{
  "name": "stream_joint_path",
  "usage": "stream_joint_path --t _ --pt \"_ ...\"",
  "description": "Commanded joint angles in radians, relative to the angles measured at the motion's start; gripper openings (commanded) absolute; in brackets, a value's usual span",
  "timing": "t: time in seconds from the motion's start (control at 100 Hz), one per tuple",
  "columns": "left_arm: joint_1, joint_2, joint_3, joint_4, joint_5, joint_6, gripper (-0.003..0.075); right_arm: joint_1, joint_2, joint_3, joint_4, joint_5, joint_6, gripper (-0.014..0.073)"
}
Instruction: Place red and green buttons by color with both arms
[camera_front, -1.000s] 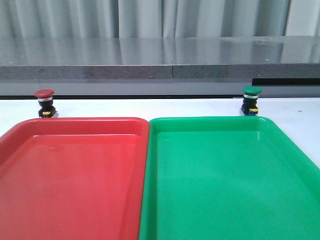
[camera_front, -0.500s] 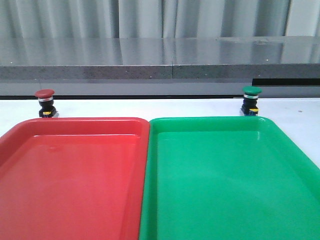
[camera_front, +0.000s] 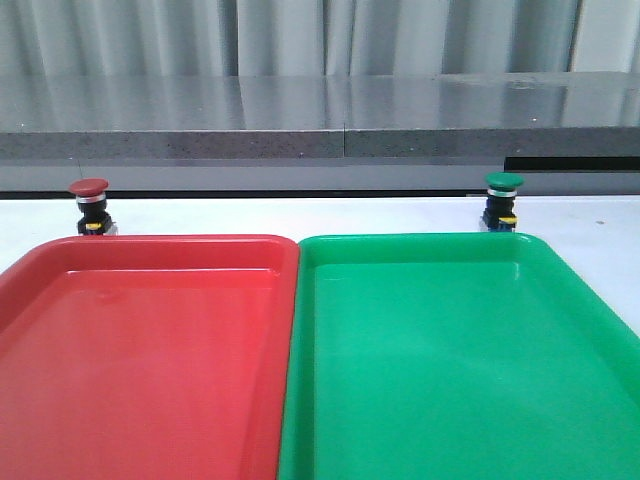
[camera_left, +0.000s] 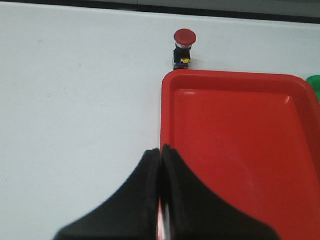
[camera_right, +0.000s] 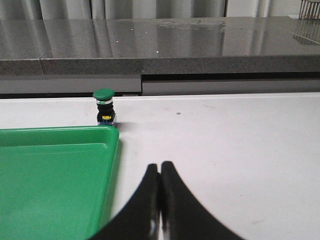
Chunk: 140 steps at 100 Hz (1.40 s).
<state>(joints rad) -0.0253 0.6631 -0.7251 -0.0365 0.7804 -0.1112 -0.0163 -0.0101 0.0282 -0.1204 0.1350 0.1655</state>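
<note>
The work surface was a plain white table (camera_front: 300, 212), matte and faintly scuffed, running back to a long dark grey speckled ledge (camera_front: 320, 140) with a glossy top that mirrored the pale pleated curtain (camera_front: 300, 35) hanging behind it. Two large plastic trays lay side by side on the table, touching along their inner rims: a red tray (camera_front: 60, 262) on the left and a green tray (camera_front: 560, 270) on the right, both cut off by the lower edge of the front view. The red button (camera_front: 89, 206) stood upright on the table just behind the far left corner of the red tray, and the green button (camera_front: 502, 200) stood upright just behind the far right part of the green tray; neither was inside a tray. Neither arm appeared in the front view. In the wrist views the left gripper (camera_left: 161, 155) had its black fingers pressed together with nothing between them, poised over the red tray's outer rim, and the right gripper (camera_right: 160, 170) was likewise closed and empty above bare table beside the green tray. The buttons' bases were small and black, with a yellow band.
</note>
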Motion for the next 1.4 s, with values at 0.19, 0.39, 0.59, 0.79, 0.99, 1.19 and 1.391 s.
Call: stream_joint_path --t 0.19,0.39,0.59,0.79,0.99,1.19,1.391 --pt "-0.001 0.014 -0.038 -0.009 -0.036 -0.002 0.0185 -0.006 -0.015 -0.016 -0.001 -0.079 -0.005 -0.0067" --pt "-0.001 0.014 -0.038 -0.009 -0.018 -0.002 0.0629 -0.006 -0.015 -0.016 -0.001 -0.079 -0.005 -0.0067" --pt "-0.001 0.014 -0.038 -0.012 -0.060 -0.002 0.0660 -0.006 -0.015 -0.016 -0.001 -0.079 -0.005 -0.0067" --pt "-0.001 0.038 -0.050 -0.027 -0.104 -0.002 0.0660 -0.006 -0.015 -0.016 -0.001 -0.079 -0.005 -0.0067" --pt "-0.001 0.204 -0.151 -0.027 -0.118 -0.002 0.0660 -0.006 -0.015 -0.016 -0.001 -0.079 -0.005 -0.0067" --pt "-0.001 0.412 -0.271 -0.027 -0.198 -0.002 0.0660 -0.006 -0.015 -0.016 -0.001 -0.079 -0.005 -0.0067" --pt "-0.013 0.627 -0.408 -0.025 -0.221 0.000 0.0660 -0.006 -0.015 -0.016 -0.001 -0.079 -0.005 -0.0067"
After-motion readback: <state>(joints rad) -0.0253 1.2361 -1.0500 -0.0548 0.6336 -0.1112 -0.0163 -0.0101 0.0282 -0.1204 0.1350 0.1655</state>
